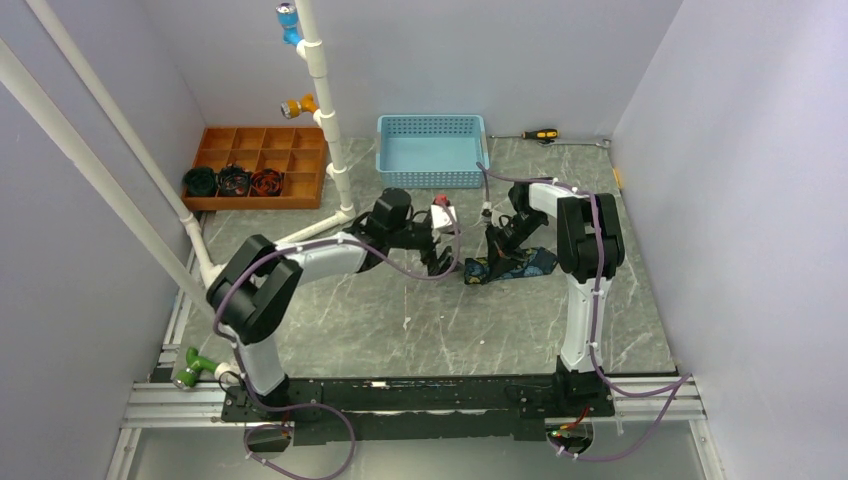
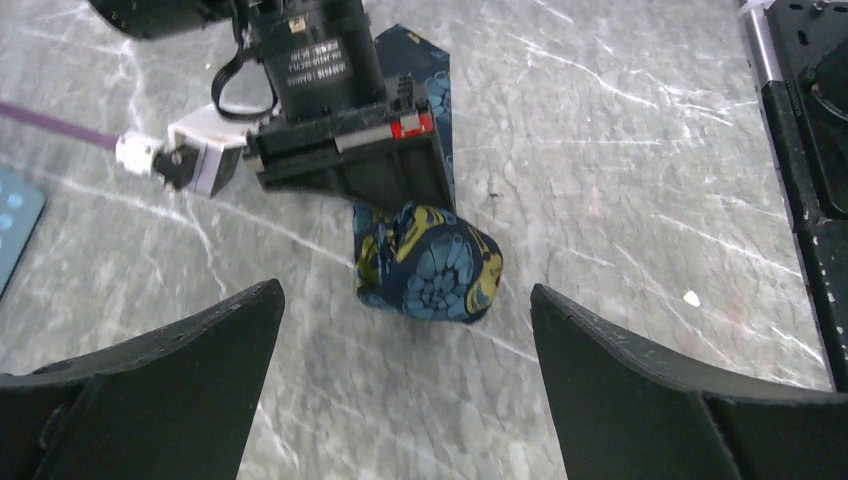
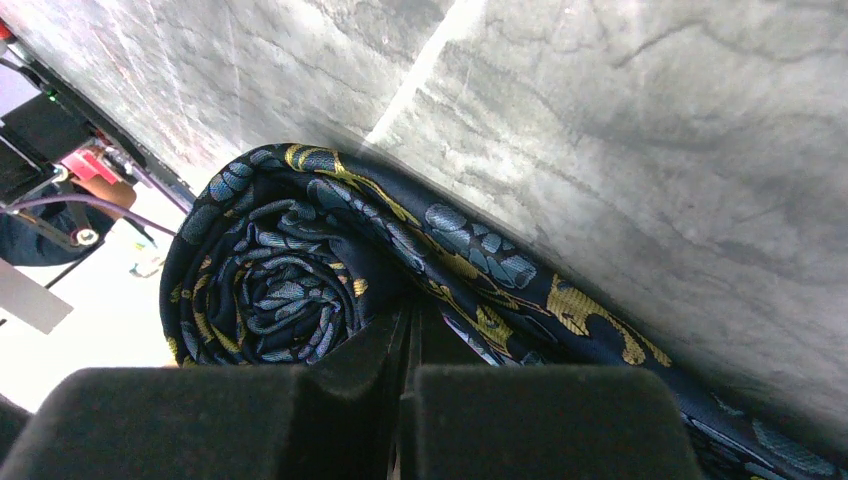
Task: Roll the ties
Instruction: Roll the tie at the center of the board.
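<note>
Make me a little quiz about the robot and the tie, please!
1. True or false: the left hand is shut.
2. What colour is the basket? A red, B blue, C green.
3. Fill the gap: one end of the tie is ____ up, and the rest lies flat.
Key: 1 false, it is open. 2 B. 3 rolled.
</note>
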Controlling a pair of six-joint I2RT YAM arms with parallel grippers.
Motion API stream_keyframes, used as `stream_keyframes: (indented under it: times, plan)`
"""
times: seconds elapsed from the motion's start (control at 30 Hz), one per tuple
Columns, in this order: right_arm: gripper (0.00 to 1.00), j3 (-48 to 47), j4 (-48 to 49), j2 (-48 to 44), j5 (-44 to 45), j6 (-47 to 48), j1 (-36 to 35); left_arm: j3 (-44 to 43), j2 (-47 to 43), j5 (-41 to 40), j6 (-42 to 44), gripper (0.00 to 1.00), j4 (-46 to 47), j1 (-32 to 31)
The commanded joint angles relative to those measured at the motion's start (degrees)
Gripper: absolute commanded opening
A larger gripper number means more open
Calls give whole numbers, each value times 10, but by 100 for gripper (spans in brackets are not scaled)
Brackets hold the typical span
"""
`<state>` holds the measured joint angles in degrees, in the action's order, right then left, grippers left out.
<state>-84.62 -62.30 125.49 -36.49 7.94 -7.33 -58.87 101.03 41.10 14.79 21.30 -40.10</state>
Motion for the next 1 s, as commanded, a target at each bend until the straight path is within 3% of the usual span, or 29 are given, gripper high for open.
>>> stream_keyframes:
  times: [0.0, 0.1, 0.37, 0.63, 0.8, 0.97]
  plan:
    - [0, -13, 58, 28, 60, 27, 4, -45, 45, 47, 3, 99, 2, -9]
    - [0, -15, 53, 33, 52, 30, 3, -33, 61, -12, 78, 99, 24, -43]
    - [0, -33, 30, 46, 37, 48, -2, -68, 131, -76, 121, 99, 33, -78]
    - [0, -43, 12, 57, 19, 67, -17, -117, 166, -136, 156, 96, -47, -112]
    - [0, -47, 2, 61, 8, 79, -26, -106, 170, -131, 184, 80, -64, -120]
    - [0, -44, -7, 58, -3, 90, -33, -70, 182, -144, 211, 58, -59, -116]
